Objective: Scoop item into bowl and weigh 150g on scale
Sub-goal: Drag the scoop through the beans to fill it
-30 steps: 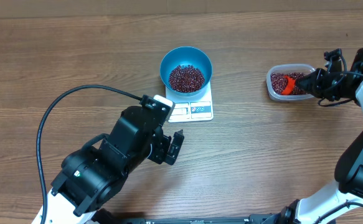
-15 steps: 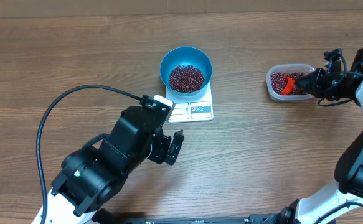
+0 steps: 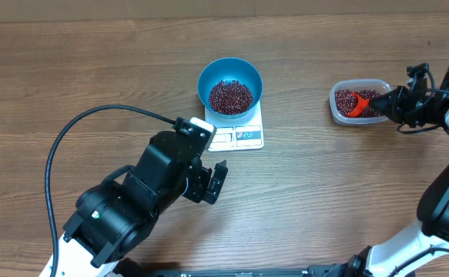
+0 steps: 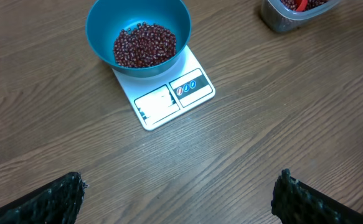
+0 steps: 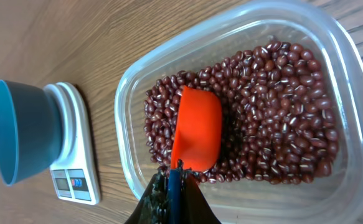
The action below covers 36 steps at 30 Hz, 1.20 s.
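The blue bowl (image 3: 207, 77) stands on the white scale (image 3: 239, 136) and holds a heap of dark red beans (image 3: 230, 95). More beans (image 5: 281, 124) fill a clear container (image 3: 336, 108) at the right. An orange-red scoop (image 5: 197, 127) lies bowl-down on those beans, its blue handle clamped in my shut right gripper (image 5: 175, 177) at the container's near wall. My left gripper (image 4: 178, 190) hovers open over bare wood, in front of the scale (image 4: 169, 99) and the bowl (image 4: 100, 31), with nothing between its fingers.
The clear container (image 4: 274, 18) sits well to the right of the scale. A black cable (image 3: 93, 115) loops over the table left of my left arm. Bare wood lies between scale and container.
My right arm has shifted slightly to the right; the scoop stays in the container. The left arm, bowl and scale have not moved.
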{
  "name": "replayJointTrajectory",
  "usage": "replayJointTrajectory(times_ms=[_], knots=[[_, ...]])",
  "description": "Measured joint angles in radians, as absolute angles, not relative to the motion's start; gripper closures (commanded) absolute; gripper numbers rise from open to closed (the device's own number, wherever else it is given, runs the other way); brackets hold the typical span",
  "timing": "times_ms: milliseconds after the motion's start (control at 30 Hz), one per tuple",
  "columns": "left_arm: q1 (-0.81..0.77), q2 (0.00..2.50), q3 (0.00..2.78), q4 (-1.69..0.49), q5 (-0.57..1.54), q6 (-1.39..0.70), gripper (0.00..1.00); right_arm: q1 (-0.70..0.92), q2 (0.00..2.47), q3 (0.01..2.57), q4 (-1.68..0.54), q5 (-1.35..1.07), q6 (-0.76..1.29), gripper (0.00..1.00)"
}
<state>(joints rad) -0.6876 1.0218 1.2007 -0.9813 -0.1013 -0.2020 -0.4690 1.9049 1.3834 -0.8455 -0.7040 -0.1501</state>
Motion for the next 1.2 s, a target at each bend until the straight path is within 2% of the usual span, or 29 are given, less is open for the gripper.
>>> replayJointTrajectory(times_ms=[767, 1200], knots=[[-0.688, 1.022, 1.201, -0.981, -0.101, -0.202, 0.01, -0.488, 1.93, 1.383, -0.841, -0.762, -0.153, 0.96], [-0.688, 1.022, 1.201, -0.981, -0.101, -0.202, 0.01, -0.596, 1.954, 1.381, -0.864, -0.93, -0.196, 0.96]])
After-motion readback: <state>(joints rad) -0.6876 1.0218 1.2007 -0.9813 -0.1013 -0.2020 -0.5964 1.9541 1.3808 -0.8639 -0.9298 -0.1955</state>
